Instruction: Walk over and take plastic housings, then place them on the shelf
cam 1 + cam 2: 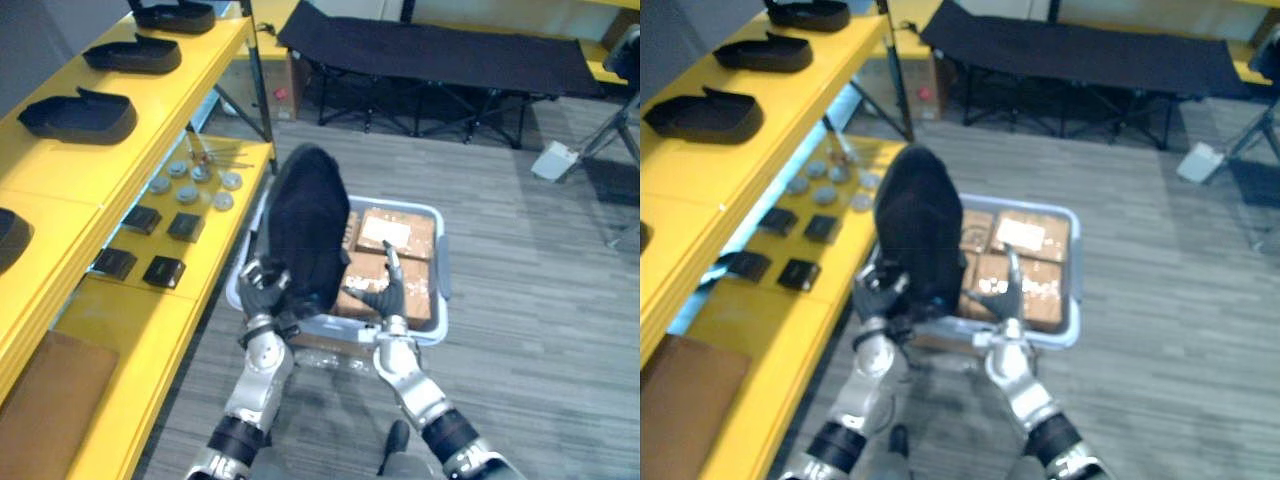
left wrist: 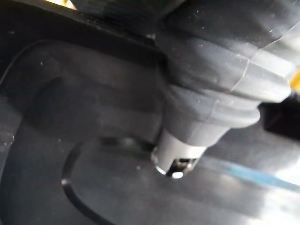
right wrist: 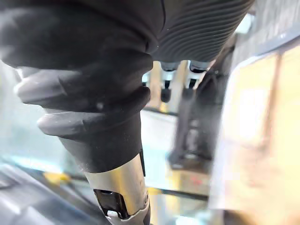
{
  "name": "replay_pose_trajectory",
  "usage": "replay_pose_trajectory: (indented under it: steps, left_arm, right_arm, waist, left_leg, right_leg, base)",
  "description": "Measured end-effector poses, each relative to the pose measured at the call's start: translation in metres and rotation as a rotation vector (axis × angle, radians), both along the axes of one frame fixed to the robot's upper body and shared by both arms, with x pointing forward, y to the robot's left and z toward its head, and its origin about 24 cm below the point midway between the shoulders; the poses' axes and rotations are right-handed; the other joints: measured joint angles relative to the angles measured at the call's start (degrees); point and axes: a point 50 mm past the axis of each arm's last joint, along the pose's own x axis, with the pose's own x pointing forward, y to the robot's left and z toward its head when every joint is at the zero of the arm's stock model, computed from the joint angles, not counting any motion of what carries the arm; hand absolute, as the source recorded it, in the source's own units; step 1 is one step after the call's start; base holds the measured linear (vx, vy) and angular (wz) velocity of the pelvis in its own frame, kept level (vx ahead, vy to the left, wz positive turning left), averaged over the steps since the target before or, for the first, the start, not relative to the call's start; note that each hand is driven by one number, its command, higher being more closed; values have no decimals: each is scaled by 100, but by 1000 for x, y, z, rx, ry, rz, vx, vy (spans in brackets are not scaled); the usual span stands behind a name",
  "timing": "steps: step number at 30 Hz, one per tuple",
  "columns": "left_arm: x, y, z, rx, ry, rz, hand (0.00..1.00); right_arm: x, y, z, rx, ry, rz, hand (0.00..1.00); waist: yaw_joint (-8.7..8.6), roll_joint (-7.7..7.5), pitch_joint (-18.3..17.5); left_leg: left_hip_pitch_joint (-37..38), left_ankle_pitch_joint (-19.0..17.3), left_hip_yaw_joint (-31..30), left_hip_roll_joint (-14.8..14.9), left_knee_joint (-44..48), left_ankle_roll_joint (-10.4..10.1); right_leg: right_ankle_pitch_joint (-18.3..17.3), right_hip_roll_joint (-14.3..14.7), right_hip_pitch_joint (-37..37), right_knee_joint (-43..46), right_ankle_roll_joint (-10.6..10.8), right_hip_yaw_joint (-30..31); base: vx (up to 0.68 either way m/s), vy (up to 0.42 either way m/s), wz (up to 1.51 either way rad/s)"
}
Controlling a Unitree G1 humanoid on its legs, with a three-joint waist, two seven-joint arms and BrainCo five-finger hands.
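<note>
The left hand's (image 1: 262,292) fingers curl on the lower edge of a black rounded housing (image 1: 305,225), which stands upright between both hands. The right hand's (image 1: 387,292) fingers are straight, just beside it; whether they touch is unclear. The housing partly hides the bin (image 1: 441,262) of boxes (image 1: 395,235) under the fingers.

light: even, bright | glow: pale blue strip (image 1: 840,108) under upper shelf (image 1: 190,80) | shadows: soft beneath cot (image 1: 440,50) | left wrist view: dim
</note>
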Motion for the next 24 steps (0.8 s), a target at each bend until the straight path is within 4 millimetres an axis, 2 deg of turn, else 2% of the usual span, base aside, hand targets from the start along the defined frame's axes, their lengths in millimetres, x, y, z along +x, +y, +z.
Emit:
replay_pose_trajectory:
  steps: [3, 5, 9, 11, 14, 16, 19, 23, 24]
  left_arm:
    - [-7, 18, -6, 10, 34, 129, 100]
    - [-11, 27, -9, 7, 47, 188, 100]
    - [-18, 46, -11, 1, 49, 285, 100]
    - [-24, 53, -1, -23, -9, 321, 100]
    - [-39, 61, 20, -32, -138, 321, 100]
    - [-49, 66, 37, -9, -220, 307, 100]
    - [-60, 74, 47, 13, -271, 311, 100]
    - [-84, 92, 58, 63, -320, 357, 100]
    - [-92, 100, 59, 84, -320, 392, 100]
  right_arm:
    - [-11, -14, 26, 120, -140, 14, 0]
    - [-14, -25, 29, 156, -155, -3, 0]
    - [-22, -51, 9, 169, -50, -81, 0]
    - [-31, -70, -15, 217, 99, -91, 0]
    - [-44, -84, -42, 267, 249, -68, 0]
    - [-49, -88, -51, 291, 285, -31, 0]
    - [-48, -84, -50, 281, 282, 33, 0]
    - [-46, -70, -57, 269, 306, 141, 0]
    - [-44, -61, -57, 264, 313, 185, 0]
  waist:
    - [-16, -34, -192]
    - [-42, -45, -279]
    - [-136, -81, -401]
    - [-179, -80, -403]
    - [-261, -33, -436]
    - [-270, 52, -493]
    - [-233, 127, -545]
    - [-53, 168, -682]
    - [93, 165, -755]
  left_leg:
    - [56, -1, 5, 1, -58, -1]
    - [135, 4, 22, 1, -133, -6]
    - [139, 7, 28, 1, -153, -12]
    - [138, 6, 34, 1, -157, -13]
    - [135, 6, 37, 2, -157, -13]
    - [129, 5, 13, 3, -157, -15]
    - [115, 4, -23, 3, -150, -15]
    - [-5, 4, -509, 1, -122, -9]
    - [-81, 11, -663, 0, -117, -2]
  right_leg:
    - [-44, 5, 30, -1, -5, -22]
    - [-58, 9, 58, -1, -9, -21]
    - [-74, 10, 51, -3, -11, -25]
    - [-84, 10, 42, -3, -8, -25]
    - [-91, 9, 40, -3, -3, -33]
    - [-94, 9, 58, -4, -1, -67]
    - [-108, 7, 85, -5, 11, -113]
    - [-264, 4, 378, -11, 43, -666]
    - [-316, 13, 424, -22, 54, -817]
  base:
    - [0, 0, 0]
    - [4, 4, -2]
    - [0, 0, 0]
    - [0, 0, 0]
    - [0, 0, 0]
    - [24, 11, 5]
    - [5, 6, 9]
    - [-6, -4, 58]
    - [-11, -5, 72]
